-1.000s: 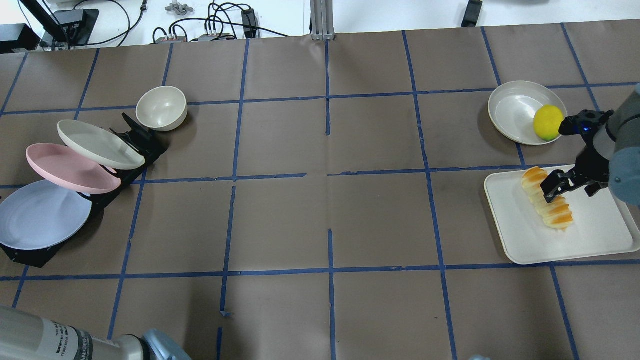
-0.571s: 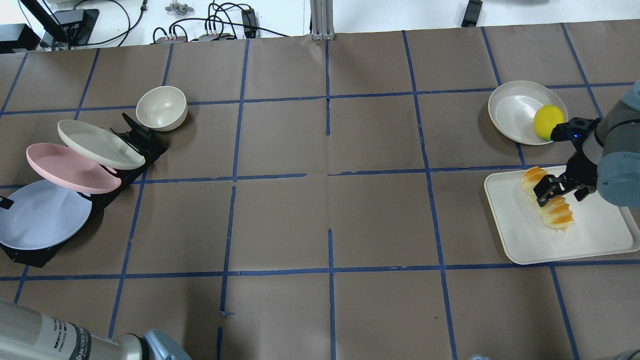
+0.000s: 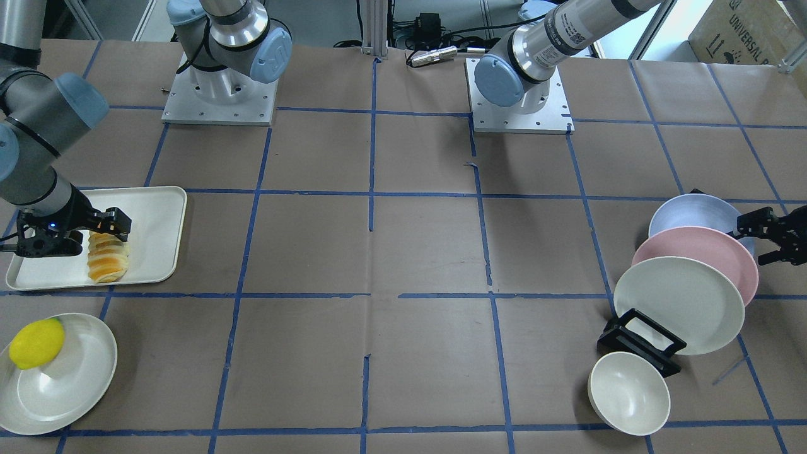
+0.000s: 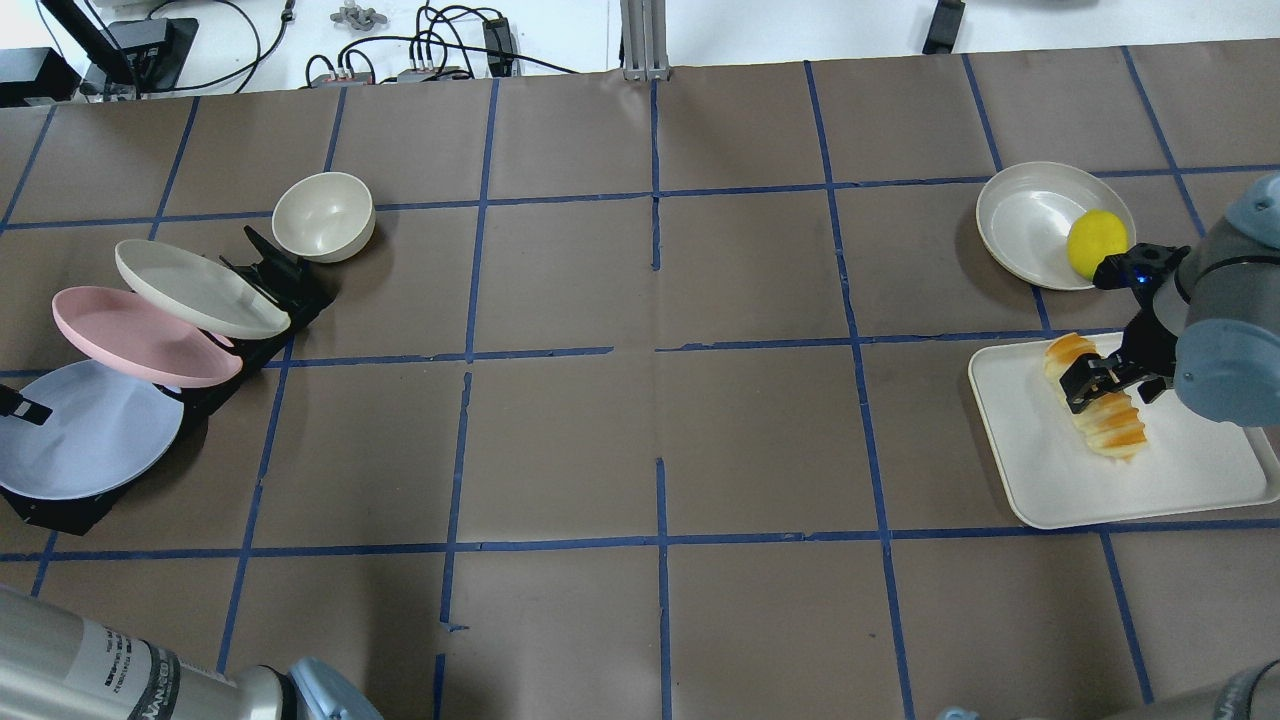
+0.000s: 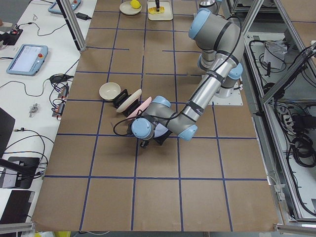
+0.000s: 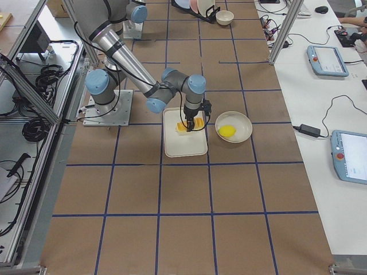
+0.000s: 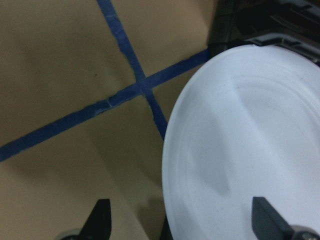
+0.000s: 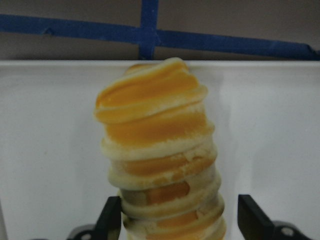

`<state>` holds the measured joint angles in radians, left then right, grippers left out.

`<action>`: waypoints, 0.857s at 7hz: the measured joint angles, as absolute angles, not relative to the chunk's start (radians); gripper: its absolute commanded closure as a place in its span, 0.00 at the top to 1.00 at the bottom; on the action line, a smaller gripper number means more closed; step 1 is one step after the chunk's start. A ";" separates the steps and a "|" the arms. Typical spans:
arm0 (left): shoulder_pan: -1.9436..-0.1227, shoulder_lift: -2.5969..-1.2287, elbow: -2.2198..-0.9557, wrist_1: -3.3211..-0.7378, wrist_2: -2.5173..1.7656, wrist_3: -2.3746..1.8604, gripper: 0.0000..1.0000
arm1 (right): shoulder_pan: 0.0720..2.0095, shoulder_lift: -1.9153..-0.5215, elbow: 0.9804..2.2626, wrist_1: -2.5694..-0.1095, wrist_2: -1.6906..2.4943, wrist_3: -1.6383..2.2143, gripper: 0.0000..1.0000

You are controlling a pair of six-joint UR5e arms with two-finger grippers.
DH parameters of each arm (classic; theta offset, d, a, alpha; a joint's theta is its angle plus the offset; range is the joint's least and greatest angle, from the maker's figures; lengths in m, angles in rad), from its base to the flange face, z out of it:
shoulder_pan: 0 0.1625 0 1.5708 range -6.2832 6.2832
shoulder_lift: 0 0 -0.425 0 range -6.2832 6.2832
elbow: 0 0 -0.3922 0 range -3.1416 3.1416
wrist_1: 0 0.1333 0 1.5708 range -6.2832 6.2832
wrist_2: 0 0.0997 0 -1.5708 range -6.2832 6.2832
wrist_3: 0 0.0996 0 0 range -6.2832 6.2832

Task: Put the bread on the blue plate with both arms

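The bread (image 4: 1112, 432), striped orange and cream, lies on a white tray (image 4: 1180, 480) at the right. My right gripper (image 4: 1100, 390) is open and low over the loaf's middle. In the right wrist view its fingers (image 8: 111, 220) stand on either side of the bread (image 8: 160, 150). The blue plate (image 4: 95, 435) leans in a black rack (image 4: 275, 290) at the far left. My left gripper (image 4: 22, 407) is open at the plate's outer rim. In the left wrist view the plate (image 7: 240, 140) has its edge between the two fingers (image 7: 100, 220).
A pink plate (image 4: 140, 335) and a cream plate (image 4: 195, 285) lean in the same rack. A cream bowl (image 4: 323, 215) stands behind it. A yellow lemon (image 4: 1093, 243) lies on a cream plate (image 4: 1030, 220) beyond the tray.
My right gripper has come straight down around the bread. My left gripper has come into the overhead view at the blue plate's left rim.
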<state>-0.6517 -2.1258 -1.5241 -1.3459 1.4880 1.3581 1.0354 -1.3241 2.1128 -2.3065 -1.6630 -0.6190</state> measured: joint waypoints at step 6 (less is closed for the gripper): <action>-0.657 -2.121 -1.520 -1.341 1.489 1.319 0.01 | 1.034 -1.389 2.095 -2.269 -1.673 -0.629 0.07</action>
<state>-0.6572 -2.1206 -1.5205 -1.3406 1.4889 1.3185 1.0343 -1.3893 2.0946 -2.2690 -1.6728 -0.6288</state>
